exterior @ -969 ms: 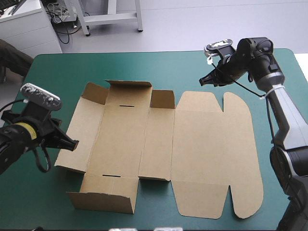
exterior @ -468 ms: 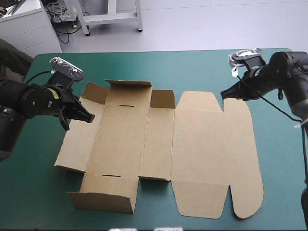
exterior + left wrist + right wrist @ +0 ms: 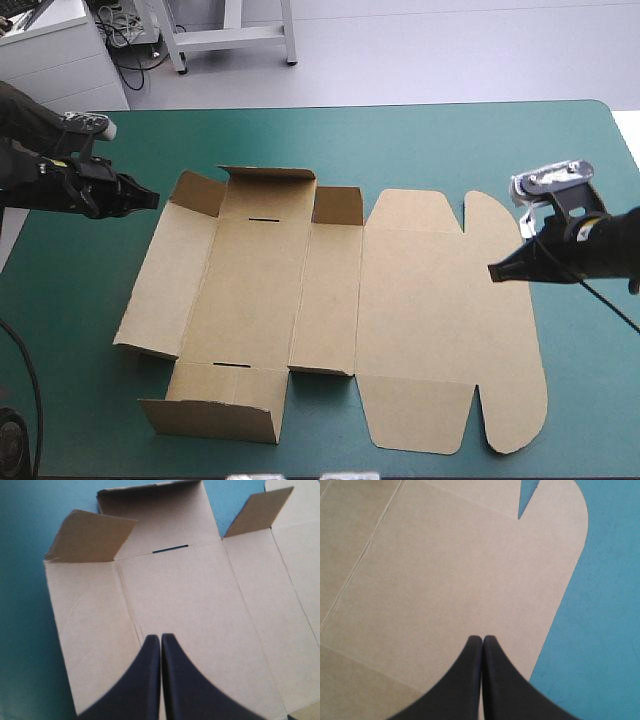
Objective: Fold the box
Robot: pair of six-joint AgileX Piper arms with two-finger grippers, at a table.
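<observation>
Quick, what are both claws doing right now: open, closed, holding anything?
Left claw: closed, holding nothing.
Right claw: closed, holding nothing.

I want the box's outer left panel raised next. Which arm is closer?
Left, probably. The left gripper hangs shut just off the box at its far left corner, beside that panel. The right gripper, also shut, is over the lid's edge on the opposite side.

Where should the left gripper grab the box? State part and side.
Likely the box's outer left panel, at its free long edge, from the table's left side. That edge looks slightly lifted off the table, so a finger could slip under. The left gripper, shut, must open first.
</observation>
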